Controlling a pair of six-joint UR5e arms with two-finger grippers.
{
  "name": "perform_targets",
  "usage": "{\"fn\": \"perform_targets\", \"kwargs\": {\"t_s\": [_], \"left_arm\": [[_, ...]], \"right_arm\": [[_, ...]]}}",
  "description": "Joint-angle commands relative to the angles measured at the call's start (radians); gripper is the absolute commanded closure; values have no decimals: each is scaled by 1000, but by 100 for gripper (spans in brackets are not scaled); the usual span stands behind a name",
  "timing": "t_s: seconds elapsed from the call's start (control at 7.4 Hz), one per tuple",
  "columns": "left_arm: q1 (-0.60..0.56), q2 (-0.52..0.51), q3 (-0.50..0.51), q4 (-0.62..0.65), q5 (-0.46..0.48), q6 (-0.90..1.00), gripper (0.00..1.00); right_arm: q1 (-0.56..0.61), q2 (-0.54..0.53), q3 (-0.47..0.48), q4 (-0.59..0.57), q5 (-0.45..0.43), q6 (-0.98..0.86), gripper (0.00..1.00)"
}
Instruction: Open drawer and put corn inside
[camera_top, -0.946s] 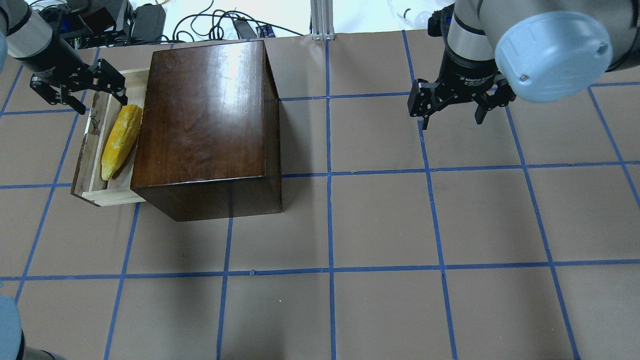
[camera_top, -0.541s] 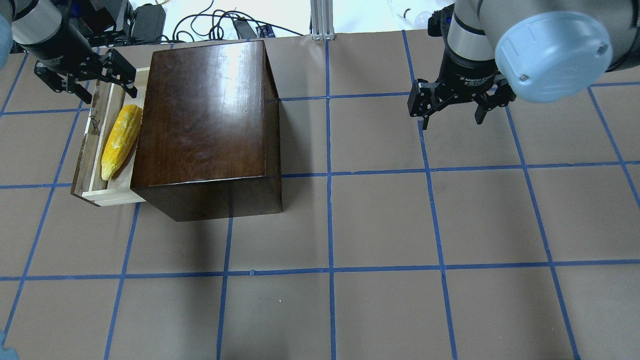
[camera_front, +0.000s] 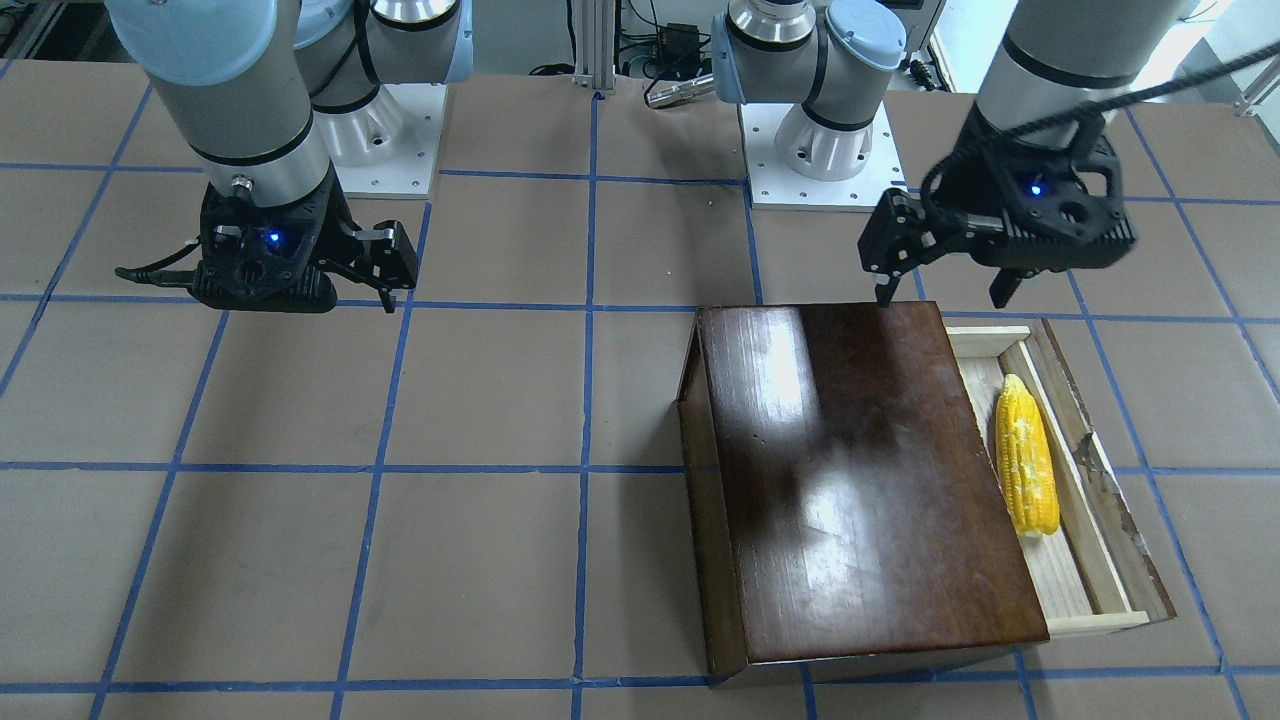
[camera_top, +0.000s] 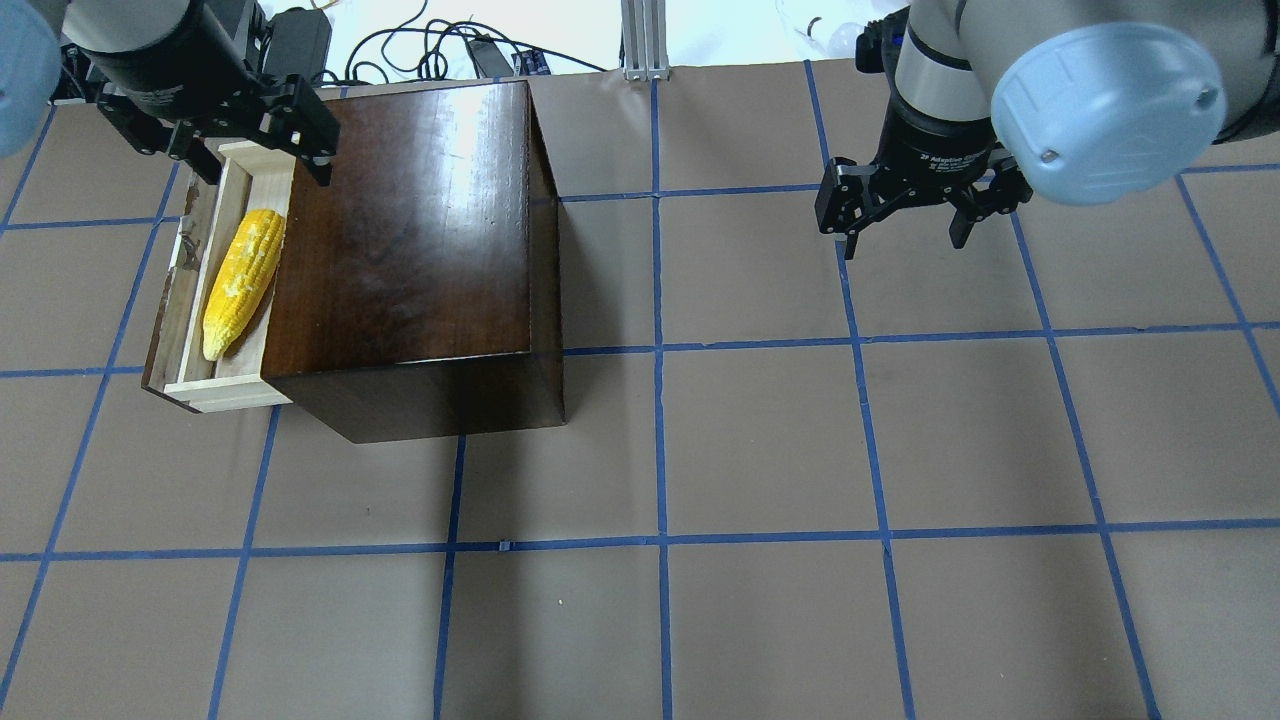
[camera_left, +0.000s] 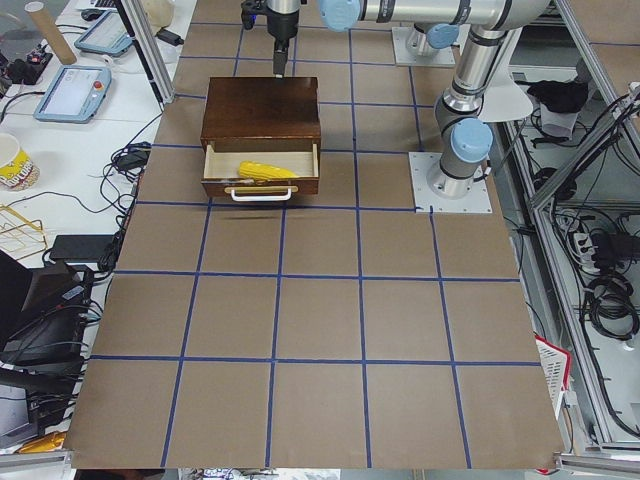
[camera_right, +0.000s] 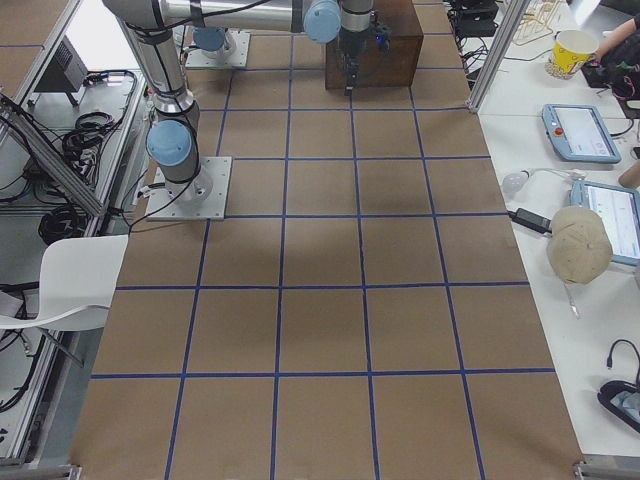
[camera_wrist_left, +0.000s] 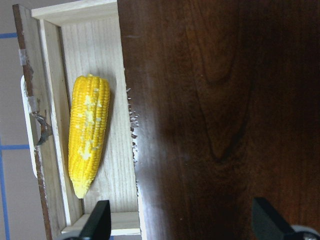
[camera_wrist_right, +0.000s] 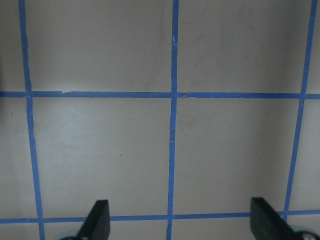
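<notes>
The yellow corn lies lengthwise in the pulled-out drawer of the dark-brown box. It also shows in the front-facing view and the left wrist view. My left gripper is open and empty. It hovers above the far end of the drawer and the box's top corner, apart from the corn. In the left wrist view its fingertips spread over the drawer's end and the box top. My right gripper is open and empty over bare table far to the right.
The drawer's white handle faces the table's left end. The brown table with its blue tape grid spreads right of and in front of the box. Cables and an aluminium post lie beyond the far edge.
My left gripper has risen and moved right and toward the far edge, from beside the drawer's far end to above the box's corner. The corn, the drawer and the right arm have not moved.
</notes>
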Motion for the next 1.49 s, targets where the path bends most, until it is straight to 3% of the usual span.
{"fn": "perform_targets", "kwargs": {"t_s": [0.0, 0.54, 0.95, 1.35], "left_arm": [[-101, -13, -3, -2, -8, -140, 0], [-81, 20, 15, -45, -9, -127, 0], [29, 48, 45, -114, -14, -12, 0], [36, 47, 37, -114, -42, -24, 0]], "right_arm": [[0, 1, 0, 1, 0, 0, 0], [0, -1, 0, 1, -2, 0, 0], [0, 1, 0, 1, -2, 0, 0], [0, 1, 0, 1, -2, 0, 0]]}}
